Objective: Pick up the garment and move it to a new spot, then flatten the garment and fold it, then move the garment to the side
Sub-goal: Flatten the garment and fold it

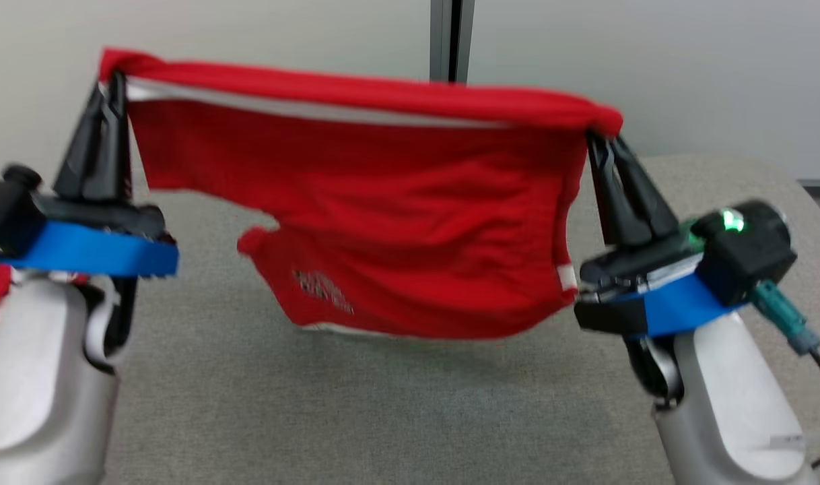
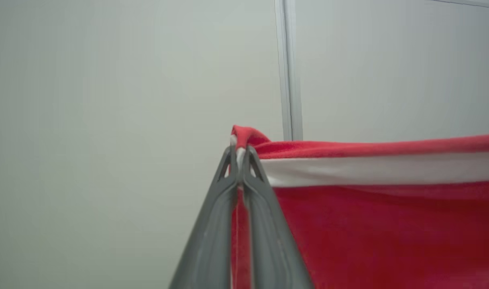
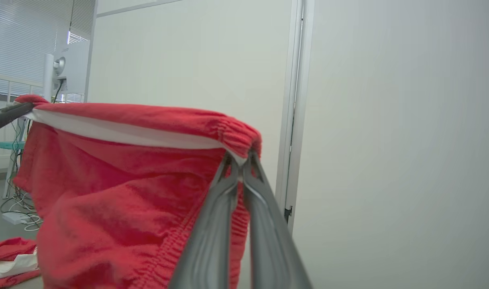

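Head view: left gripper [image 1: 117, 79] and right gripper [image 1: 595, 138] are each clamped on 1 top corner of the red garment [image 1: 383, 215], which hangs stretched between them above the grey desk [image 1: 248, 411]. Its white print [image 1: 322, 289] is too blurred to read.

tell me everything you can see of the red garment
The red garment looks like soft knit shorts, with a gathered elastic waistband, a white stripe along the side and a small white print near the lower hem. It hangs stretched by its side edge between the left claw and right claw, each shut on a corner, wrinkled, above the grey surface.
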`<state>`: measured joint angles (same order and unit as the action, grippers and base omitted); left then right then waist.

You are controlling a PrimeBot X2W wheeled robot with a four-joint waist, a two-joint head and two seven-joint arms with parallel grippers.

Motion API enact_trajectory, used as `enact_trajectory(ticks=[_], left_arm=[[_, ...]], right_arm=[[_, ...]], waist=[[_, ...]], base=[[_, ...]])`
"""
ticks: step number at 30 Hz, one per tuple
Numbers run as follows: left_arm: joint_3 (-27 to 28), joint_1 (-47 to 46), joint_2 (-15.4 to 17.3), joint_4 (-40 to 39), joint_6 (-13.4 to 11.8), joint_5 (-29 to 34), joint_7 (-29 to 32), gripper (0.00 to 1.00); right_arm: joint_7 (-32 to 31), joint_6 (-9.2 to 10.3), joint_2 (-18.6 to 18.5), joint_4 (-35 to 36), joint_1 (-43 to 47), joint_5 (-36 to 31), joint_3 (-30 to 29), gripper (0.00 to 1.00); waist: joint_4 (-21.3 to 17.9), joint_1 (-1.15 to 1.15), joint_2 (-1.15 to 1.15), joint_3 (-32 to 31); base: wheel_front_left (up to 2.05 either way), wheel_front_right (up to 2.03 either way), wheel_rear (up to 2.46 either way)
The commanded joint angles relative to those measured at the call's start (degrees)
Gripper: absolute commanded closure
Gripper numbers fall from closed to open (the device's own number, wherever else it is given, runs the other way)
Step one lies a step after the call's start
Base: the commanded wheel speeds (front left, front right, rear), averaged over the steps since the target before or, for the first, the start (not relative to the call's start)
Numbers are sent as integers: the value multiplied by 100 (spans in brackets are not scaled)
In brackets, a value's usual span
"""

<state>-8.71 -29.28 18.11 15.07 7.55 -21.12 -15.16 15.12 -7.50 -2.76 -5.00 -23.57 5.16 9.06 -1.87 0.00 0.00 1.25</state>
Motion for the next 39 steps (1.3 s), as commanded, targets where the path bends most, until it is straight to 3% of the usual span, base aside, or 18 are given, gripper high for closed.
enact_trajectory(ticks=[1, 10, 15, 19, 24, 28, 33, 39], left_arm=[[-49, -348, 165, 92, -11, -39, 2, 100], [-221, -1992, 749, 700, -13, -469, 1, 100], [-58, -2814, 823, 606, -15, -433, 1, 100], [-41, -2786, 739, 504, -15, -424, 1, 100], [-129, -1938, 446, 665, -14, -609, 1, 100], [-249, -783, 169, 858, -13, -677, 1, 100], [-422, 536, -46, 1255, -11, -816, 0, 100], [-82, 1794, -342, 1544, -14, -733, 0, 100]], right_arm=[[4, 1, -26, -48, -417, -128, 22, 100], [4, 3, -28, -834, -2282, -718, -94, 100], [4, 6, -34, -1130, -3278, -1188, -305, 100], [4, 6, -30, -1235, -3467, -1330, -419, 100], [3, 4, -32, -1446, -2718, -1641, -231, 100], [4, 1, -24, -1665, -1575, -1670, -29, 100], [4, 1, -27, -1837, -270, -1398, 121, 100], [4, 2, -26, -1828, 999, -1116, 253, 100]], waist=[[10, 0, 0, 175], [-5, 0, 0, 1465], [58, 0, 0, 2041], [129, 0, 0, 2167], [211, 0, 0, 2040], [242, 0, 0, 1791], [195, 0, 0, 1455], [177, 0, 0, 807]], base=[[0, 0, 0], [0, 0, 0], [0, 0, 0], [0, 0, 0], [0, 0, 0], [0, 0, 0], [0, 0, 0], [0, 0, 0]])
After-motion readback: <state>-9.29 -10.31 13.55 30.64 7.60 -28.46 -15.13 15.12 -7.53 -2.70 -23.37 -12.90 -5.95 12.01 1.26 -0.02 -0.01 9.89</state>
